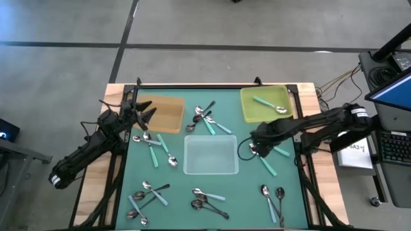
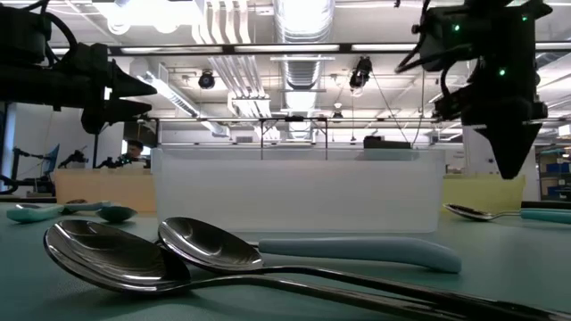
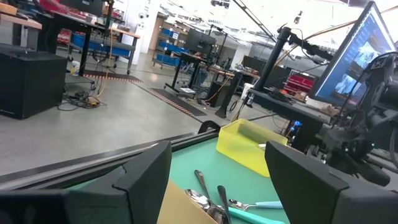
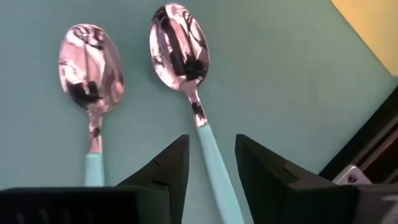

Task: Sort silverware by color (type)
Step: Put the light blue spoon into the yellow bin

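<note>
Spoons lie in loose groups on the green mat. Two silver-bowled spoons with teal handles (image 4: 180, 50) (image 4: 91, 62) lie side by side right of the clear tray (image 1: 210, 156). My right gripper (image 4: 211, 171) is closing above them, pointing down, with its fingers on either side of one spoon's teal handle (image 4: 214, 168) and clear of it. In the low view this gripper (image 2: 516, 165) is above the mat. One teal-handled spoon (image 1: 270, 104) lies in the yellow-green tray (image 1: 252, 112). My left gripper (image 1: 146, 115) waits open and level over the brown tray (image 1: 168, 117).
More spoons lie at the far middle (image 1: 205, 119), left of the clear tray (image 1: 157, 147), and along the near edge at left (image 1: 148, 196), middle (image 1: 209, 200) and right (image 1: 275, 199). A black rail (image 1: 212, 85) frames the mat.
</note>
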Robot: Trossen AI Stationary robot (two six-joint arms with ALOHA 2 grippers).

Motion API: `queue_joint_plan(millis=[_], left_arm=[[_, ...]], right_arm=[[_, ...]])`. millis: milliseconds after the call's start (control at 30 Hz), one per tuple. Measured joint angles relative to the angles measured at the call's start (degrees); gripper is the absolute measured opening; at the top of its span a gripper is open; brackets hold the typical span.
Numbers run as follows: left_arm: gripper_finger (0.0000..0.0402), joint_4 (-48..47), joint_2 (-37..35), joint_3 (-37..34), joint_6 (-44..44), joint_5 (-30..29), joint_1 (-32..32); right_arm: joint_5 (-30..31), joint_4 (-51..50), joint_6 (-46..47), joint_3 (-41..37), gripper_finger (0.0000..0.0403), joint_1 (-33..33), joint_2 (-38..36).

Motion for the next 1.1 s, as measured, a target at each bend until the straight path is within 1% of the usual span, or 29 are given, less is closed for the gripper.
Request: queue_joint_plan(millis=[100, 333, 433, 567, 767, 867, 1000, 1100], left_arm=[[0.0247, 0.0, 0.0, 0.0, 0.0, 0.0, 0.0], [0.0247, 0.0, 0.0, 0.0, 0.0, 0.0, 0.0], [0.0247, 0.0, 0.0, 0.0, 0.0, 0.0, 0.0], [0.0247, 0.0, 0.0, 0.0, 0.0, 0.0, 0.0], [0.0247, 0.0, 0.0, 0.0, 0.0, 0.0, 0.0], [0.0247, 0.0, 0.0, 0.0, 0.0, 0.0, 0.0], [0.0247, 0.0, 0.0, 0.0, 0.0, 0.0, 0.0], [0.0247, 0.0, 0.0, 0.0, 0.0, 0.0, 0.0]], right_arm=[[0.0, 1.4, -2.4, -0.1, 0.0114, -0.6, 2.0], [-0.7, 2.8, -4.7, -0.4, 0.0094, -1.9, 7.2], [-2.0, 4.1, -5.9, -0.7, 0.0088, -1.9, 9.5], [-1.8, 5.2, -7.6, -0.7, 0.0086, -2.3, 12.8], [-2.2, 6.0, -13.0, -0.7, 0.0086, -4.8, 17.4], [-3.3, 6.8, -15.2, -0.7, 0.0069, -6.0, 19.0], [-4.7, 7.0, -16.1, -0.6, 0.0025, -6.8, 19.1], [-4.9, 7.0, -16.1, -0.6, 0.0019, -6.8, 17.3]])
